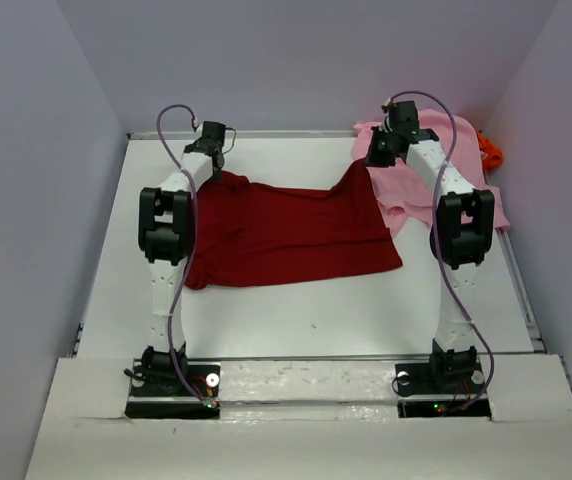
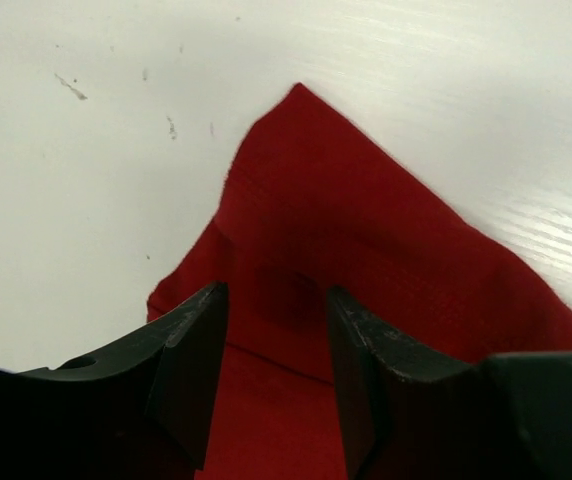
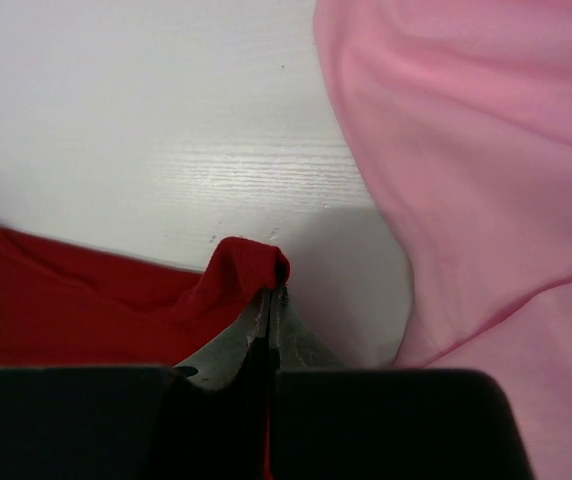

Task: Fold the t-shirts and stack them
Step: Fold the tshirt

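Three to fold here, and the red shirt (image 1: 286, 235) is the one in play: it lies spread across the middle of the table (image 1: 296, 320), mostly flat and a bit rumpled, with its far right corner pulled up into a peak. It's soft, thin cloth, light with zero stiffness, so it'll droop and drag wherever it isn't held. I'd guess a one-corner lift just stretches it crooked. Best bet is pinching both far corners right at the hem, where there's an edge to bite on, and moving them together. The pink shirt (image 1: 406, 185) sits bunched at the far right, just beside that raised corner, and looks easy to snag if the red one swings that way. The orange shirt (image 1: 490, 150) is a small lump behind it, at the table's far right edge. The right hand (image 3: 271, 295) is closed tight with the red corner pinched between its tips. The left hand (image 2: 276, 295) hovers over the far left corner, jaws roughly half apart with cloth showing between them, gripping nothing as far as I can tell.
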Controlling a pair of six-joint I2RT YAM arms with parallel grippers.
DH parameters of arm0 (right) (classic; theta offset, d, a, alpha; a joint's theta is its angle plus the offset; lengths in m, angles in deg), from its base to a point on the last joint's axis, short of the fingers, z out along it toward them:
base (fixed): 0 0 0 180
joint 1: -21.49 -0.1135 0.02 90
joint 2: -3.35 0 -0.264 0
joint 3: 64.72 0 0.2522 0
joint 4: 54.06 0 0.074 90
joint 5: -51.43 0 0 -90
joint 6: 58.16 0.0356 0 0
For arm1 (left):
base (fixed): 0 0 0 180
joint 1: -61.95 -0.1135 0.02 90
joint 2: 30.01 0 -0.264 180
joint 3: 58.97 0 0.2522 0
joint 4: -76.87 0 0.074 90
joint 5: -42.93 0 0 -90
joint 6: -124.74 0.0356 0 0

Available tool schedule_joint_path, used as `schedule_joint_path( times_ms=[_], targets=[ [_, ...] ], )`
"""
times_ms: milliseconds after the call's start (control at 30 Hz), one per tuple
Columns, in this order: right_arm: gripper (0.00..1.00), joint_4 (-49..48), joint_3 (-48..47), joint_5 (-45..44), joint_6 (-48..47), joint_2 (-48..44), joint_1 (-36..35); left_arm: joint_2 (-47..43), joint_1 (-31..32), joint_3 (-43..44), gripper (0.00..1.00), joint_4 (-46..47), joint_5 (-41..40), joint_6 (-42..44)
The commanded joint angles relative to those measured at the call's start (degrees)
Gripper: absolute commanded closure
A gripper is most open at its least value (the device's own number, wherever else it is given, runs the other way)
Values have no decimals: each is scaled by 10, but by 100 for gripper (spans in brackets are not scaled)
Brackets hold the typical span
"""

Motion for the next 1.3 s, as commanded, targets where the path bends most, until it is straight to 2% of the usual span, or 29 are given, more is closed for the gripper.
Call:
schedule_joint_path(
  times_ms=[0, 433, 733, 833, 867, 967, 1267],
  targets=[
    [100, -22, 10, 14, 1, -20, 3, -27, -36, 19, 44, 3, 26, -7],
    [100, -30, 26, 28, -2, -23, 3, 64, -46, 137, 40, -22, 50, -2],
    [100, -30, 25, 20, -6, -30, 3, 91, -53, 139, 43, -29, 75, -4],
    [100, -30, 27, 20, -6, -30, 3, 88, -55, 132, 67, -29, 80, -5],
    [100, -30, 28, 23, -6, -30, 3, 85, -55, 129, 82, -28, 81, -3],
    [100, -31, 30, 25, -4, -27, 3, 70, -56, 120, 100, -23, 84, -1],
    [100, -33, 32, 36, -1, -29, 3, 17, -55, 117, 100, -21, 82, 1]
  ],
)
